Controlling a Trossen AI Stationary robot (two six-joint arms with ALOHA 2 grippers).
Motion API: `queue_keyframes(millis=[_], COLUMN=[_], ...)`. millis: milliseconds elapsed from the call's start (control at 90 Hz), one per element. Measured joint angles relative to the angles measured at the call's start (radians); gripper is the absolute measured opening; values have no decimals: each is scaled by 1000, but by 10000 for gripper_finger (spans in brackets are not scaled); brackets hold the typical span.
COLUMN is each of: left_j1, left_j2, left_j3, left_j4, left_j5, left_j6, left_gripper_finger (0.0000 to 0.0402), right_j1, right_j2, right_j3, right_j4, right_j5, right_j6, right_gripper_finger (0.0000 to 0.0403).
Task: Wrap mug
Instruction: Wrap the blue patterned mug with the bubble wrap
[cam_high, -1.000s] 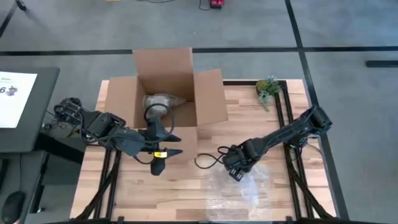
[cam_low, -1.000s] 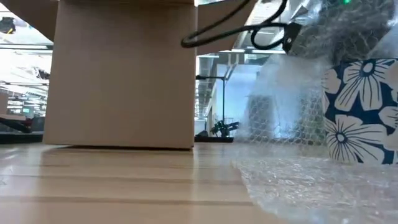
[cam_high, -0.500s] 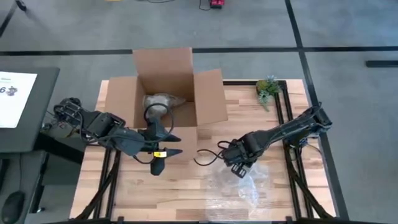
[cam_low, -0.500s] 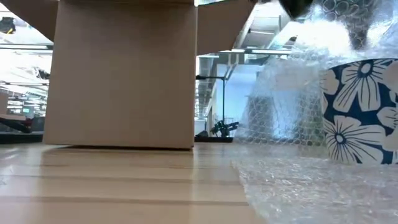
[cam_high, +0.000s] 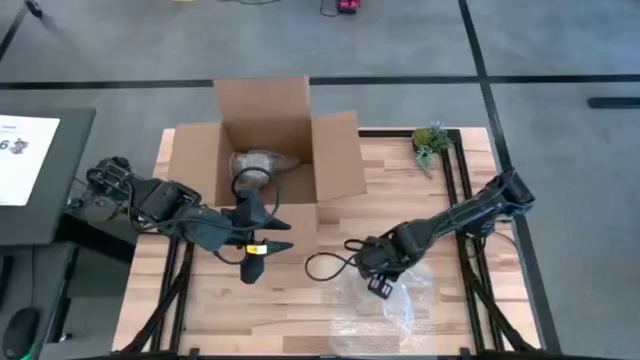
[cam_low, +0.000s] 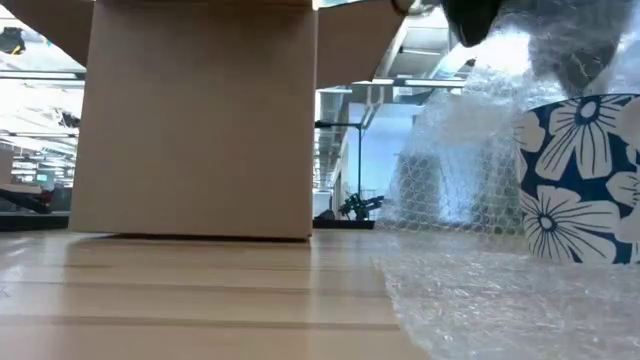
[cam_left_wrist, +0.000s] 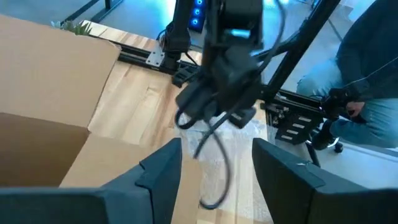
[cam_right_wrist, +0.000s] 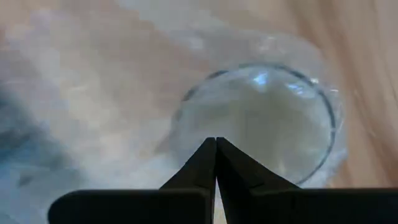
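A blue mug with white flowers (cam_low: 578, 178) stands upright on a sheet of bubble wrap (cam_high: 380, 312) near the table's front right. The right wrist view looks down through the wrap onto the mug's round rim (cam_right_wrist: 261, 124). My right gripper (cam_high: 378, 272) hangs just over the mug, shut on the wrap. Only its dark underside (cam_low: 478, 14) shows in the low view. My left gripper (cam_left_wrist: 217, 177) waits open in front of the cardboard box (cam_high: 265, 160), holding nothing. My right gripper has the bubble wrap (cam_right_wrist: 186, 106) pinched between its two shut fingers, which point down from above the mug's mouth. The wrap rises from the table along the mug's side (cam_low: 450, 170) and lies over its top. One layer or several, I cannot tell.
The open box at the table's far left holds a wrapped bundle (cam_high: 256, 160). A small green plant (cam_high: 432, 142) sits at the far right corner. A loose black cable (cam_high: 330, 262) curls beside the right gripper. Bare wood lies between box and wrap.
My right gripper has shifted a little toward the table's near edge, staying shut over the mug. The wrap around the mug has bunched higher beside and over its top. The cable loop has left the top of the low view.
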Motion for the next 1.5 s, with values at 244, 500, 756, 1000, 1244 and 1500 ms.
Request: queue_keyframes(millis=[244, 500, 756, 1000, 1244, 1500], left_j1=[0, 0, 0, 0, 0, -4], left_j2=[0, 0, 0, 0, 0, 0], left_j3=[0, 0, 0, 0, 0, 0], left_j4=[1, 1, 2, 1, 1, 1], left_j5=[0, 0, 0, 0, 0, 10], left_j6=[-1, -9, -20, -27, -27, -32], left_gripper_finger=[175, 175, 175, 175, 175, 175], right_j1=[-32, -45, 0, 54, 35, 37], right_j2=[0, -13, -121, -155, -61, -54], right_j3=[-134, -93, 72, 73, -10, -46], right_j4=[164, 23, -70, 143, 134, 37], right_j5=[21, 67, 65, -11, -52, -9], right_j6=[29, 46, 26, -53, -41, -7], right_gripper_finger=[0, 0, 0, 0, 0, 0])
